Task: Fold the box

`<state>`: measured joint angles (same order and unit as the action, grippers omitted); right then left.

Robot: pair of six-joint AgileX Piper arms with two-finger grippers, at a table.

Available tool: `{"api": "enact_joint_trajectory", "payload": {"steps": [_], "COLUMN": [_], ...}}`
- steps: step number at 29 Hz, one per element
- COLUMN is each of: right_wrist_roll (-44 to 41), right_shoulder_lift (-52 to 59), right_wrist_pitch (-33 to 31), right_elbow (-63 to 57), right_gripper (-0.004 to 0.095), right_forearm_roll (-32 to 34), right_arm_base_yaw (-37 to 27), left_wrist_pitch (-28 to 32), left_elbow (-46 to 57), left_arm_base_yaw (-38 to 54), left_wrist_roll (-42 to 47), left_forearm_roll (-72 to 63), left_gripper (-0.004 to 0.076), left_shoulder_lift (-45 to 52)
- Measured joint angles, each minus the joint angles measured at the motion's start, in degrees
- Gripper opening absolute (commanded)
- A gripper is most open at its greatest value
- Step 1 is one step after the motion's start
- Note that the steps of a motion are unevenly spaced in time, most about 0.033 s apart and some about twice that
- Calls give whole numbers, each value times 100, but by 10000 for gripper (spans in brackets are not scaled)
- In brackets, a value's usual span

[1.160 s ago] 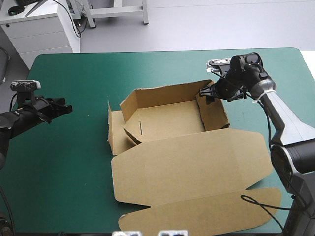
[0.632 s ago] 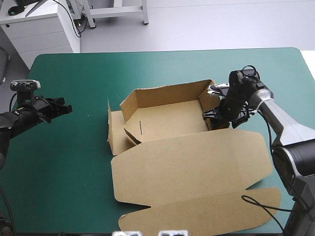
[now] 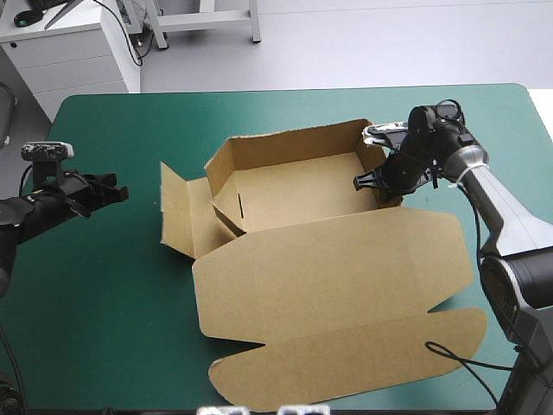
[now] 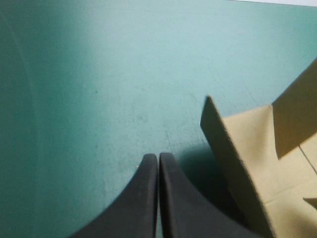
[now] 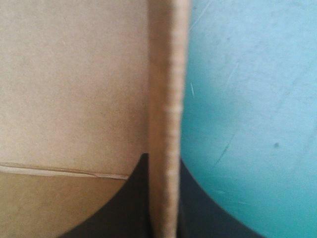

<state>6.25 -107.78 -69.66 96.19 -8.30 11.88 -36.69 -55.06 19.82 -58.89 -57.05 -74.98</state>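
Since the earlier frame the brown box (image 3: 302, 233) had shifted toward the far edge of the table, and its left flap (image 3: 175, 212) had swung outward. The right end effector (image 3: 373, 180) was clamped over the box's right wall (image 5: 166, 99), one black finger on each face, apparently to move the box by that wall. The left end effector (image 3: 108, 190), fingers pressed together, hung well left of the box, seemingly idle.

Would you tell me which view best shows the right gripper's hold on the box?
The right wrist view: a wall of the box stands pinched in the right gripper. The high view shows it at the right wall, the pinch unclear. The left wrist view shows only a left flap.
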Motion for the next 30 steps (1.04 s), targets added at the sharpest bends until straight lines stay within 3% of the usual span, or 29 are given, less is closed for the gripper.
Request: {"api": "enact_joint_trajectory", "payload": {"steps": [6,11,20,30], "right_wrist_roll": [262,649,1111,1157], "right_shoulder_lift": [318,1142,1681,1599], "right_wrist_pitch": [-88,-119,-200,-200], "right_elbow": [130,168,179,179], "right_gripper": [-19,-19,-17,-17], "right_forearm_roll": [-316,-1161,-2259,-2351], "right_arm_base_yaw": [-531,-1104,-1188,-1167], "left_wrist_pitch": [91,130,-347,-873], "left_elbow": [0,0,0,-26], "left_arm_base_yaw": [0,0,0,-631], "left_wrist_roll": [150,173,146,-41], "left_forearm_roll": [0,0,-652,-1576], "left_gripper": [-8,-8,-8,-8], "left_shoulder_lift": [-219,-884,-1640,-1665]}}
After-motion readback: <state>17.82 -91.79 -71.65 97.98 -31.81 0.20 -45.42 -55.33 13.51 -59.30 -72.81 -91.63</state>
